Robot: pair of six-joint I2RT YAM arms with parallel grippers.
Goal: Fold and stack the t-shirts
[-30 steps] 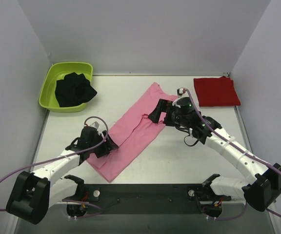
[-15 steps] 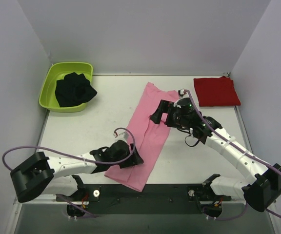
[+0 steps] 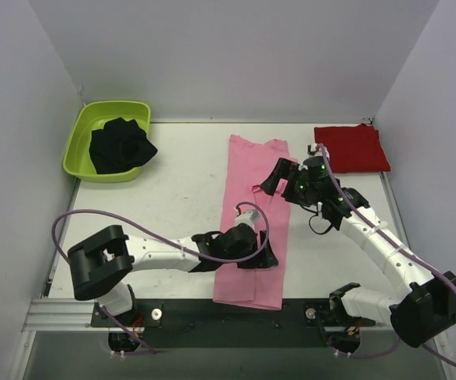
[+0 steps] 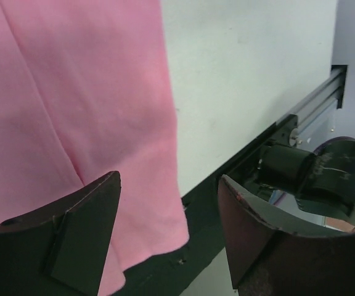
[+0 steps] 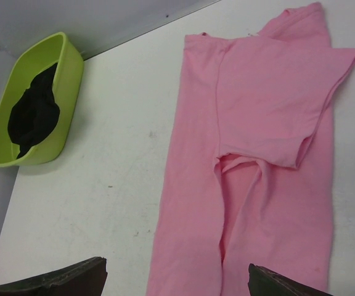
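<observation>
Plainly, the left jaws stand apart with nothing between them, low over the near end of the pink t-shirt (image 4: 73, 92). Its right edge runs just beneath them. Just past them, toward the arm bases, its hem laps over the edge of the bench (image 3: 172, 182) onto the dark rail (image 3: 188, 313). Closing here could pinch only the top layer, or drag the hem off the edge and snag it on that rail. The right jaws, wide apart and empty, hang above the far end, where a sleeve lies folded inward; a careless pull could spring that fold open. Well beyond them to the right, the red t-shirt (image 3: 351, 148) lies folded.
</observation>
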